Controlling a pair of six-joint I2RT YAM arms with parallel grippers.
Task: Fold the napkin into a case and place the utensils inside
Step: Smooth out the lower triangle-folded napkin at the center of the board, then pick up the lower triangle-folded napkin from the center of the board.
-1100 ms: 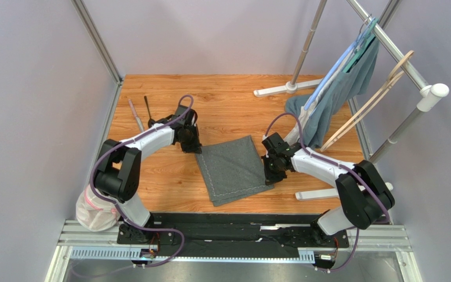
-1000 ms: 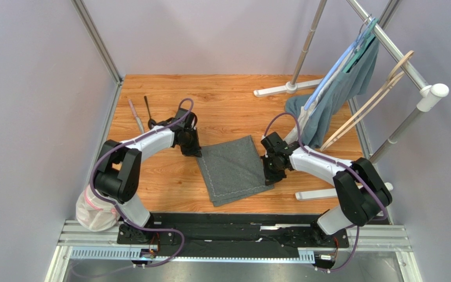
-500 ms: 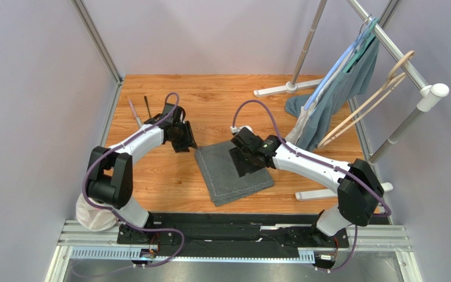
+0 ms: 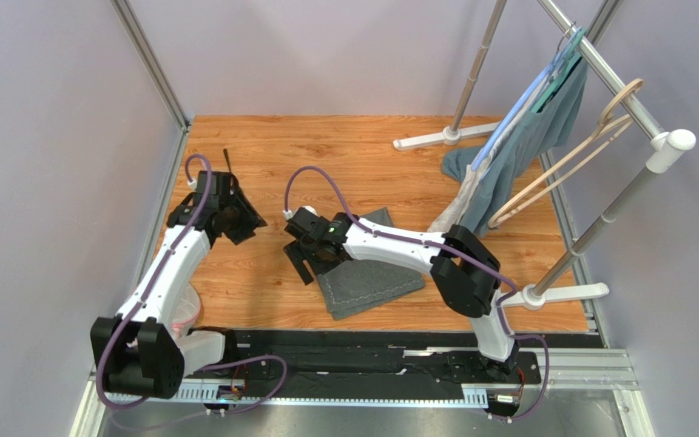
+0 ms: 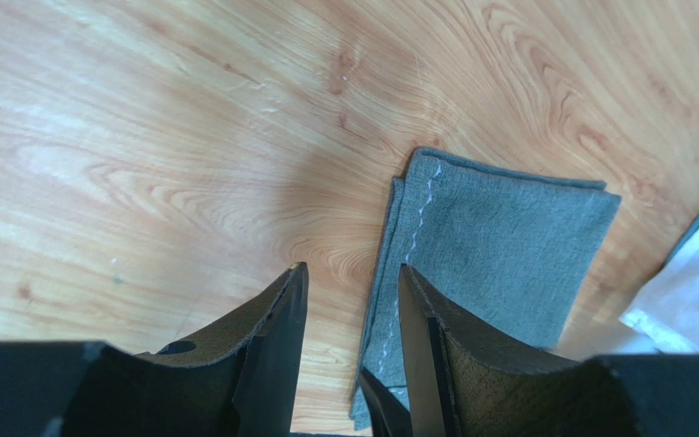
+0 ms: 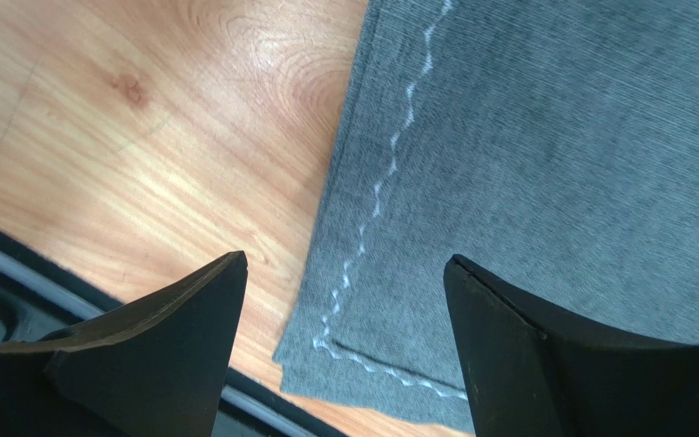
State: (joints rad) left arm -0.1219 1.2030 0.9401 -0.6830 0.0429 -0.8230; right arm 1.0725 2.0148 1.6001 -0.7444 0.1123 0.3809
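The left jaws, half-open, and right jaws, wide, have swung leftward empty; the limp-looking dark grey stitched napkin suits edge pinching.

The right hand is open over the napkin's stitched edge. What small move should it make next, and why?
Probably lower the right hand straight down and close on the napkin's stitched edge: its jaws stand open, straddling that edge near the corner, with nothing held.

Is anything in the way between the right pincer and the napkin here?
Nothing visible. The right pincer stands open directly over the napkin at its stitched edge, with only cloth and the wooden table in view below it.
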